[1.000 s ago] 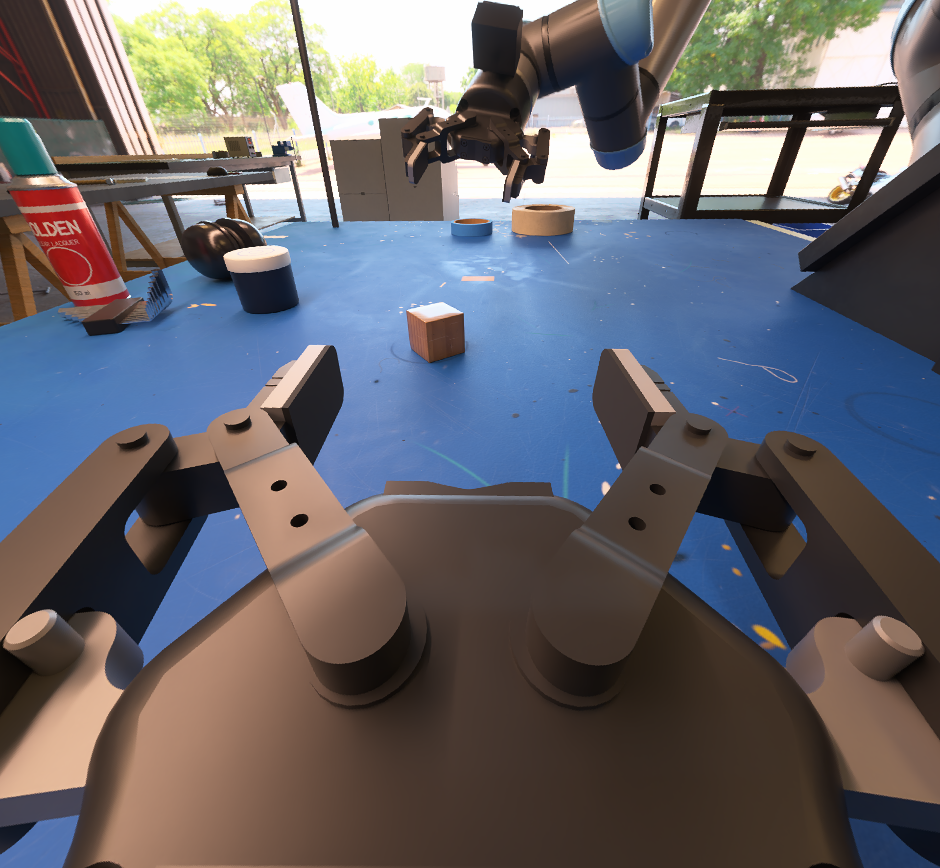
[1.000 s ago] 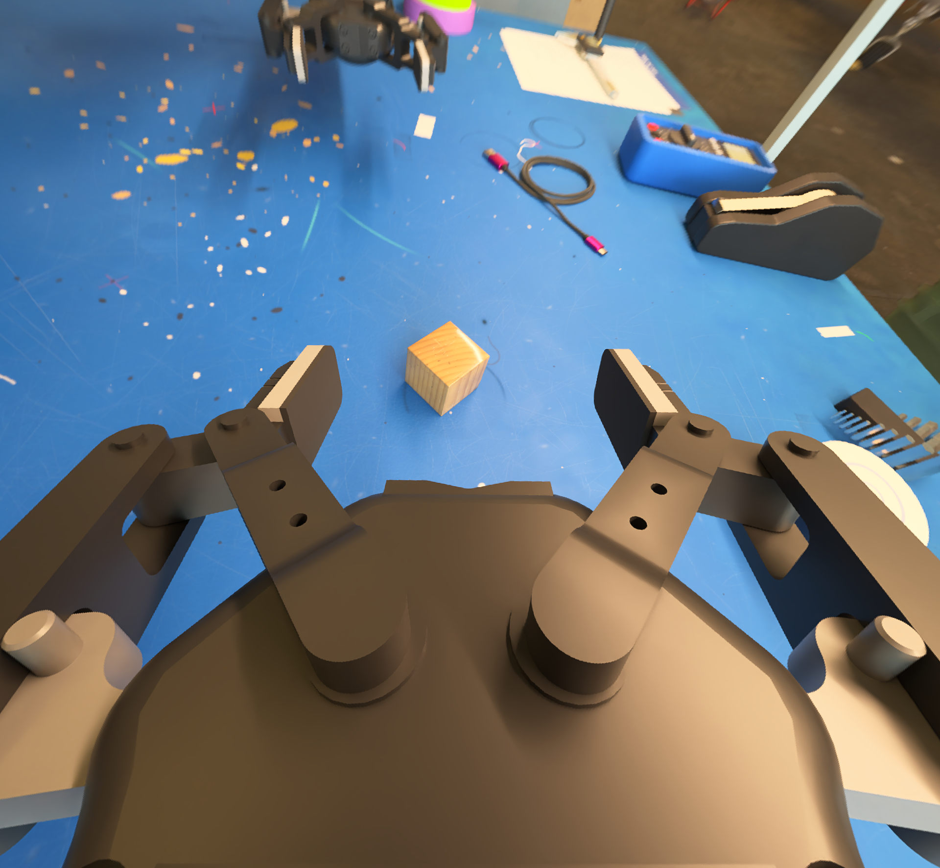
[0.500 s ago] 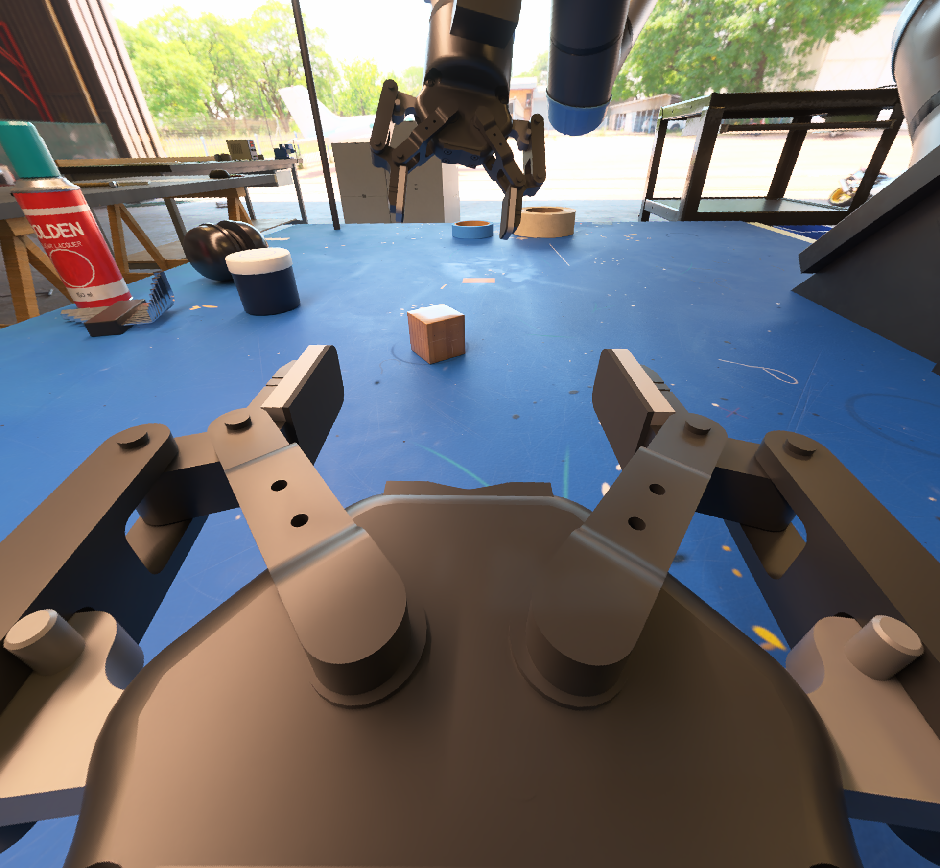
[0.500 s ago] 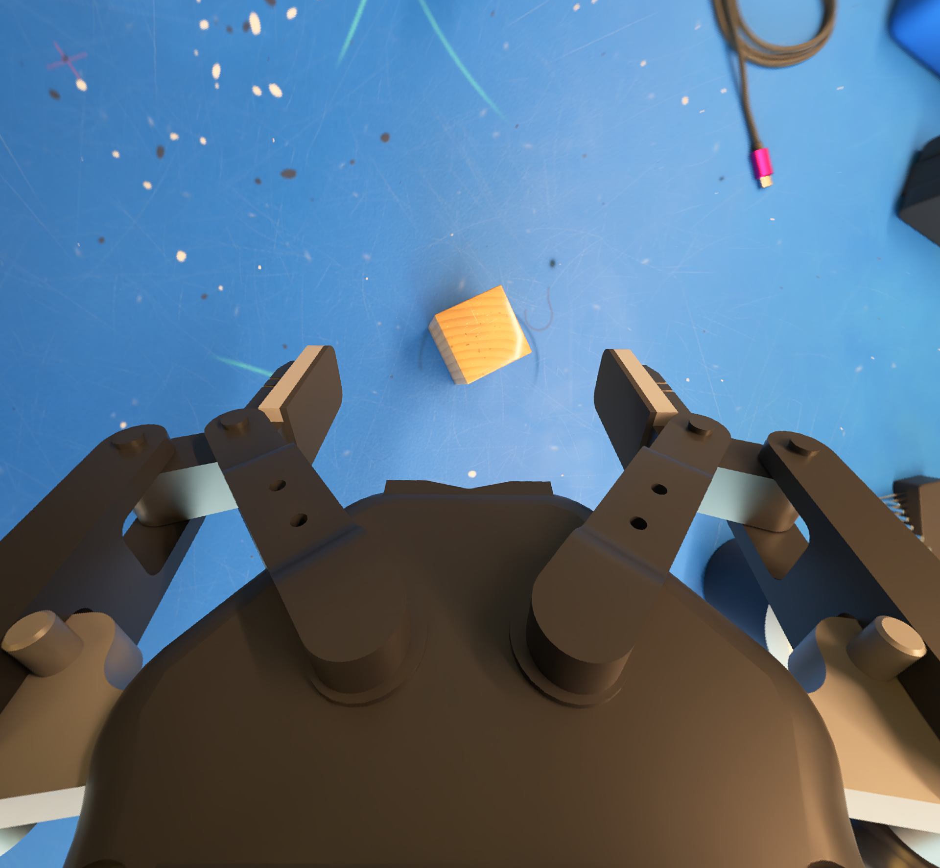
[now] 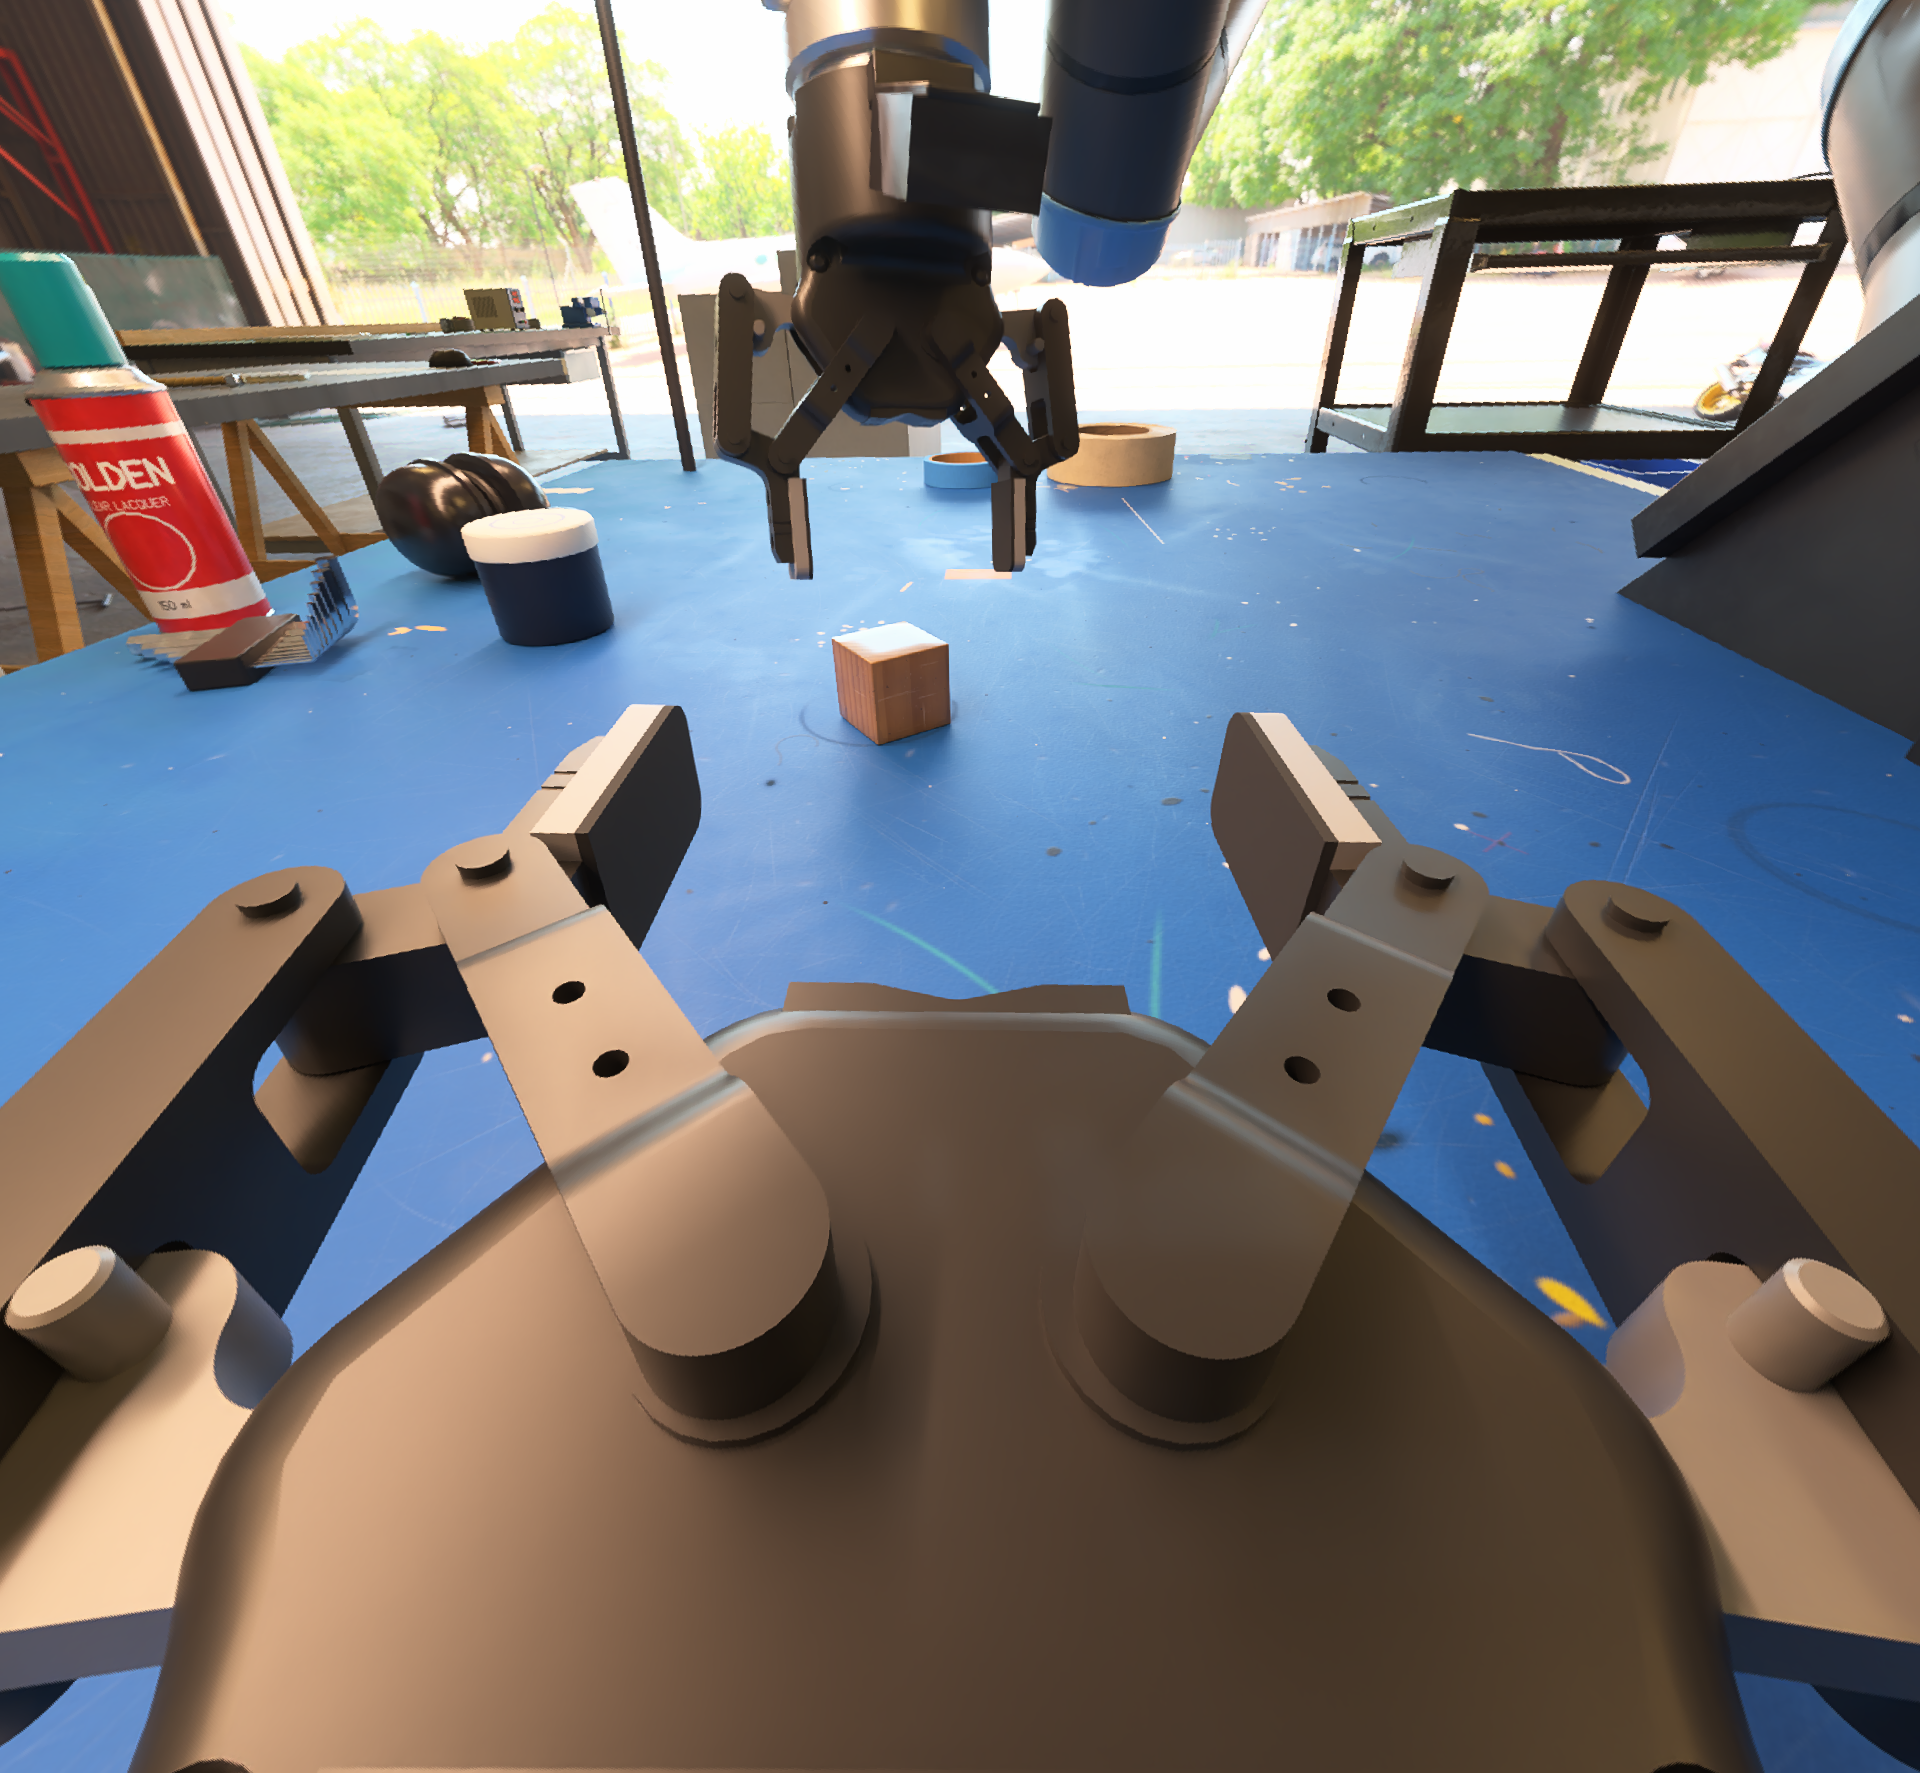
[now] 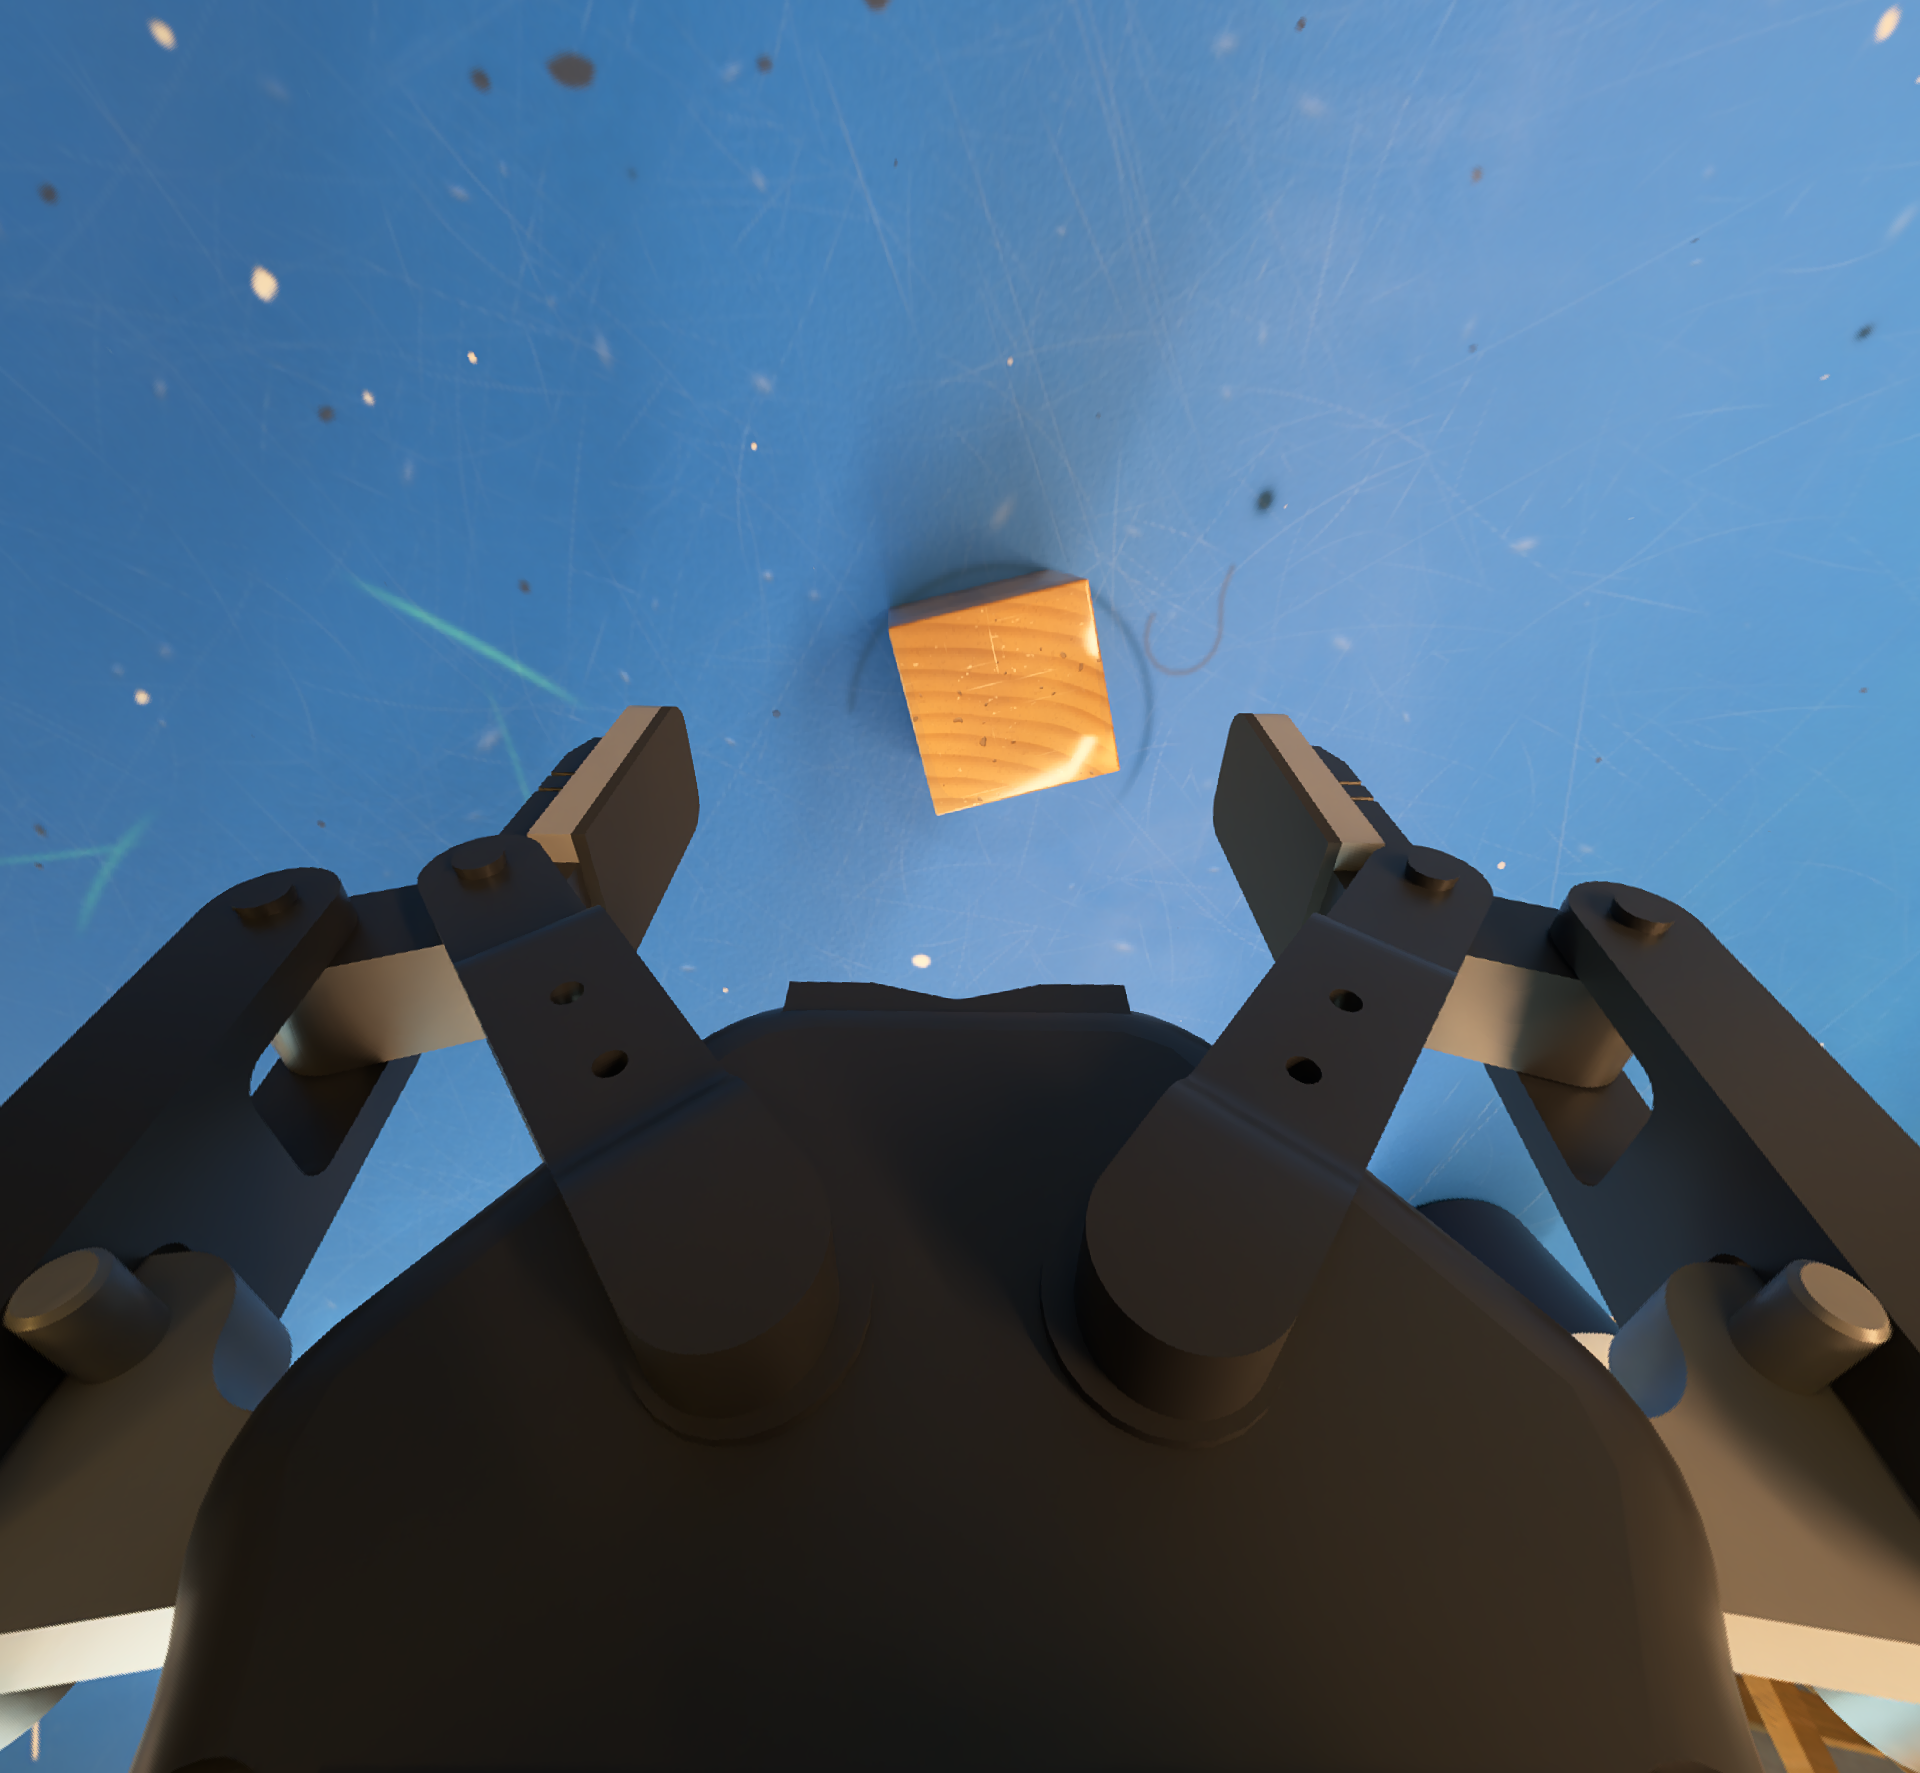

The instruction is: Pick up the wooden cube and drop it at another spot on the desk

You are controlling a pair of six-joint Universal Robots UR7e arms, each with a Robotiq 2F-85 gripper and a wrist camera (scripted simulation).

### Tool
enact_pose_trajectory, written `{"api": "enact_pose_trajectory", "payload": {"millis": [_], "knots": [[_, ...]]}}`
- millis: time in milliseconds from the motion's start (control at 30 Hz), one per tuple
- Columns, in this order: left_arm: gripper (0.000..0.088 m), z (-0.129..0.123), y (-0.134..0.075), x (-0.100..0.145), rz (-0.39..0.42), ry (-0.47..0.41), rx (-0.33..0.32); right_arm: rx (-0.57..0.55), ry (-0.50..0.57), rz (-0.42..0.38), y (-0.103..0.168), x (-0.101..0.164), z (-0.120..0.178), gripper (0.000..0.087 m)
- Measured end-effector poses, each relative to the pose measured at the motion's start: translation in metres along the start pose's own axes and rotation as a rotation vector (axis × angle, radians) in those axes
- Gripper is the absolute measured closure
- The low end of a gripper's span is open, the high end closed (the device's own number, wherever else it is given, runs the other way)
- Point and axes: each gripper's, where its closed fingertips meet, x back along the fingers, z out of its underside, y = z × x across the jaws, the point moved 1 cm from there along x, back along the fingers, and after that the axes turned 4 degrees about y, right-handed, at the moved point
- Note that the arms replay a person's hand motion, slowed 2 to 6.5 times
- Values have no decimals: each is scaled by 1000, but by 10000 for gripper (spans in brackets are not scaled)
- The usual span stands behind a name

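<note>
The wooden cube [image 5: 891, 681] sits on the blue desk [image 5: 1299, 684], ahead of my left gripper [image 5: 954, 788], which is open, empty and low over the desk. My right gripper [image 5: 902, 534] shows in the left wrist view pointing straight down, open, a little above the cube. In the right wrist view the cube [image 6: 1003, 693] lies on the desk directly below my open right gripper [image 6: 956, 778], between the lines of its two fingers, apart from both.
At the left stand a dark jar with a white lid [image 5: 540, 578], a black round object [image 5: 447, 502], a red spray can [image 5: 140, 502] and a notched trowel [image 5: 260, 637]. Tape rolls [image 5: 1112, 454] lie at the far edge. A dark slanted board [image 5: 1787, 570] is at the right.
My right gripper has swung from tilted to straight down and come lower over the cube, which now looks larger in its view. The left gripper and the cube have not moved.
</note>
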Motion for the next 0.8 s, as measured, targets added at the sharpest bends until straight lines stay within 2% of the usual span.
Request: {"api": "enact_pose_trajectory", "payload": {"millis": [167, 367, 800], "knots": [[23, 0, 0, 0, 4, 2, 6, 44, 77, -17, -3, -9, 7, 20], [23, 0, 0, 0, 12, 4, 14, 103, 97, -15, -5, -16, 6, 34], [25, 1, -1, -1, 21, 8, 10, 160, 86, -38, -8, -23, 4, 194]]}}
